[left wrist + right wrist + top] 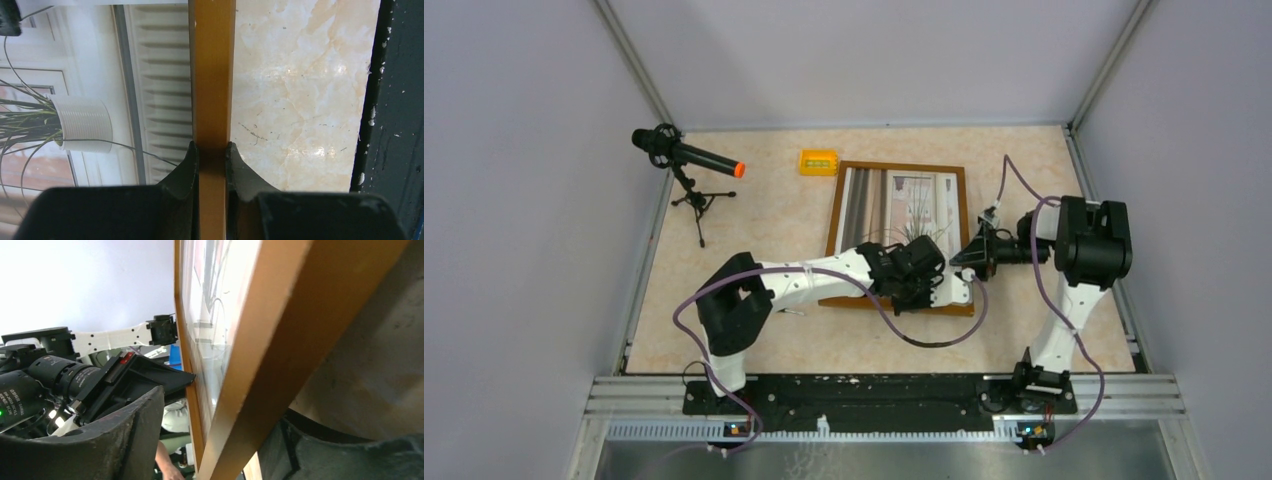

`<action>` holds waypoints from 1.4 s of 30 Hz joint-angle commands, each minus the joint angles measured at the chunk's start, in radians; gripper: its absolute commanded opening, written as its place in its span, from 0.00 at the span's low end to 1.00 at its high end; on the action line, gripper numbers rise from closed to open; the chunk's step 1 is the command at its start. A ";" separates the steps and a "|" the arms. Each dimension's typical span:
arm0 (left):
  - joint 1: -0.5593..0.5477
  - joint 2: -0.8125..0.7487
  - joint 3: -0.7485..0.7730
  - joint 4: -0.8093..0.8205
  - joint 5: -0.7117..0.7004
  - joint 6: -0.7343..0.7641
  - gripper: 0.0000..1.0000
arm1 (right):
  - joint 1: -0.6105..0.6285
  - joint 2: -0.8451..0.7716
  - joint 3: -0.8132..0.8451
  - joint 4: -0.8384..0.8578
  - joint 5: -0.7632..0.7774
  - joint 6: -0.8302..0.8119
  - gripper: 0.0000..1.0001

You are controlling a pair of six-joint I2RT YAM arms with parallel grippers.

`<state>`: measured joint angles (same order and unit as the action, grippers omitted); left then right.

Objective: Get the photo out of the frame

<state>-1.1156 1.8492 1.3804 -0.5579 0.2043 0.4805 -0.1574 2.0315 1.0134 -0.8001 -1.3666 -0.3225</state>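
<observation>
Left gripper [212, 150] astride frame [212, 75], photo [80, 125] half-cropped

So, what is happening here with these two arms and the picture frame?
Both arms are working on the frame, which is held tilted up off the table with the photo facing up and inside it. The left claw is shut on the wooden rim at the near edge. The right claw straddles the rim on the right side, but it is not yet closed on it. The photo has not come out yet.
</observation>
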 commanded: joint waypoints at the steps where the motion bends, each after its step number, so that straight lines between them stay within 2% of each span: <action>1: -0.014 -0.057 0.015 0.132 0.038 -0.009 0.00 | 0.007 0.048 0.040 -0.084 -0.087 -0.102 0.60; 5: -0.024 -0.045 0.021 0.148 0.030 -0.012 0.00 | 0.012 0.071 0.035 -0.068 -0.073 -0.087 0.56; 8: -0.031 -0.039 0.031 0.148 0.029 -0.014 0.00 | 0.018 0.073 0.021 -0.020 -0.064 -0.041 0.50; 13: -0.037 -0.032 0.035 0.150 -0.001 -0.017 0.00 | 0.021 0.052 0.023 -0.017 -0.046 -0.028 0.31; 14: -0.036 -0.030 0.047 0.135 -0.020 -0.032 0.07 | 0.019 0.039 0.023 -0.016 -0.038 -0.024 0.26; 16: -0.026 -0.035 0.073 0.073 0.004 -0.052 0.39 | 0.007 0.002 0.014 0.002 -0.009 0.000 0.19; 18: -0.013 -0.068 0.070 0.049 0.034 -0.048 0.63 | -0.019 -0.050 -0.013 0.057 0.032 0.057 0.12; 19: -0.008 -0.089 0.064 0.046 0.044 -0.051 0.69 | -0.035 -0.080 -0.032 0.090 0.051 0.091 0.09; 22: 0.009 -0.137 0.083 -0.012 0.065 -0.049 0.97 | -0.079 -0.158 -0.043 0.115 0.109 0.124 0.00; 28: 0.013 -0.248 0.073 -0.060 0.031 -0.038 0.99 | -0.126 -0.230 0.077 -0.053 0.152 0.065 0.00; 32: 0.033 -0.296 0.043 -0.069 -0.028 -0.030 0.99 | -0.140 -0.282 0.222 -0.170 0.296 0.052 0.00; 37: 0.159 -0.332 0.036 -0.081 0.093 -0.066 0.99 | -0.141 -0.349 0.481 -0.298 0.523 0.019 0.00; 42: 0.267 -0.360 0.042 -0.069 0.155 -0.100 0.99 | -0.142 -0.358 0.750 -0.416 0.717 -0.043 0.00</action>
<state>-0.9104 1.5517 1.4181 -0.6312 0.2863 0.4191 -0.2783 1.7580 1.5421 -1.2243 -0.8757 -0.2005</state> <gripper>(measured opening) 0.987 0.257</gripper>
